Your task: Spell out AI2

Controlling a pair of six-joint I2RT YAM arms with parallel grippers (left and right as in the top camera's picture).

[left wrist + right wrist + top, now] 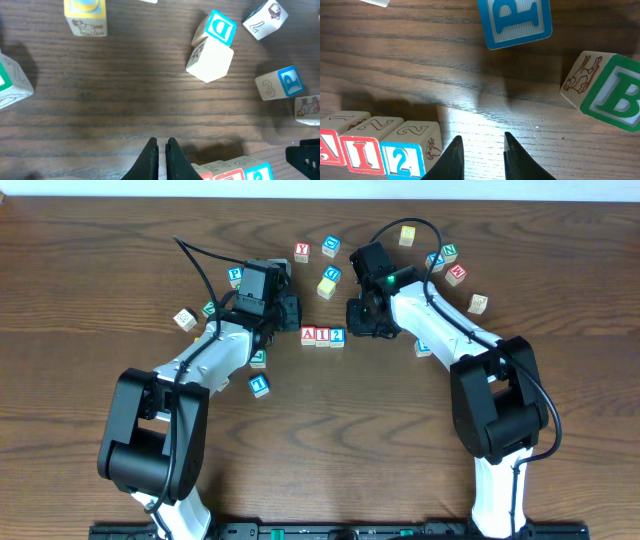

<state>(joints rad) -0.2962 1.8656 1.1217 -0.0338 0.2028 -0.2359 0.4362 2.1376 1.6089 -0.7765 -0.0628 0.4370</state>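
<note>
Wood table (320,440); A (308,335), I (322,335), 2 (337,335) abreast

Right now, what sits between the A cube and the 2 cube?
The I cube, flush between the A cube and 2 cube; clearest in the right wrist view.

1. The left arm (215,355) is seen reaching from the near-left base toward the middle, bent at the elbow, with the wrist turned to the right.
2. The left gripper (161,150) is angled downward; its jaws are pressed almost together and are empty.
3. The right arm (450,330) is extended from the near-right base, folded inward, with the wrist turned to the left.
4. The right gripper (481,145) is held low; its jaws are set slightly apart and are empty.
</note>
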